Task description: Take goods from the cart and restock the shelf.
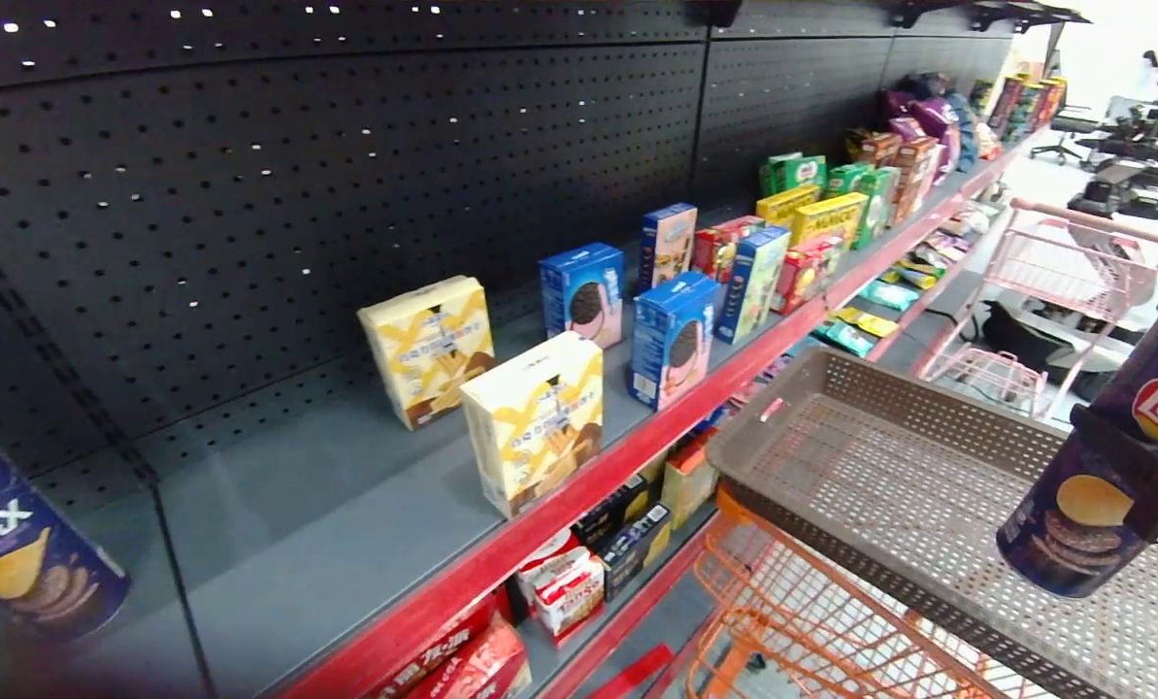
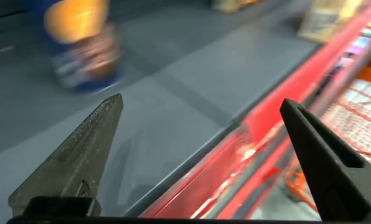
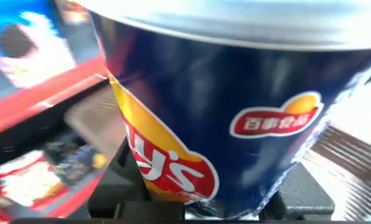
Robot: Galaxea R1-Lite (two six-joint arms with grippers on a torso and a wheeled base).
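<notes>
Step in hand: transfer from cart to shelf. Right pincer is clenched on a dark-blue chip can, held tilted above the cart's brown mesh basket, clear of the mesh. Left pincer is released with its jaws wide and nothing between them. It hangs over the grey shelf near the red front lip. A second chip can stands on the shelf at the far left.

Next move, my read: carry the held can over the red lip, keep clear of the yellow biscuit boxes, level it upright, and set it on the bare stretch between those boxes and the second chip can.
</notes>
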